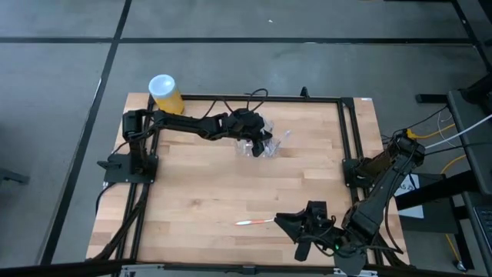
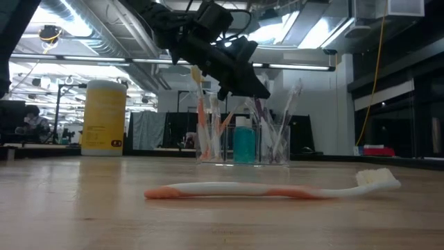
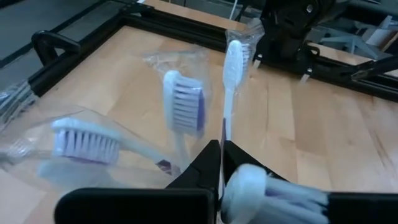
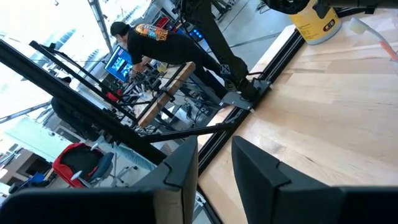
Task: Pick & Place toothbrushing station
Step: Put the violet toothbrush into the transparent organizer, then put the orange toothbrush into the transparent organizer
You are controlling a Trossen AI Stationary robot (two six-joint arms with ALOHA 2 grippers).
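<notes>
The toothbrushing station (image 2: 274, 142), a clear plastic holder, stands on the wooden table right of its far middle (image 1: 281, 139). It holds several upright toothbrushes and a teal bottle (image 2: 243, 144). My left gripper (image 1: 260, 145) hangs over the holder, slanting down, and is shut on a white toothbrush (image 3: 233, 62) that stands in it. A white and orange toothbrush (image 1: 254, 222) lies flat near the front edge. My right gripper (image 1: 296, 227) hovers open just right of it, nothing between its fingers (image 4: 186, 162). My left gripper pinches the white toothbrush's thin shaft (image 3: 225, 127) below its bristle head, between its two shut fingers (image 3: 205, 163). The fingers come slanting down from the table's left and lie across the shaft. The brush stands upright, head up; its lower end is hidden.
A yellow cylinder (image 1: 165, 94) with a white lid stands at the table's far left corner. A black frame (image 1: 350, 131) runs along the table's edges. A person (image 4: 146, 37) works in the room beyond the table. Bare wood lies between the holder and the flat toothbrush.
</notes>
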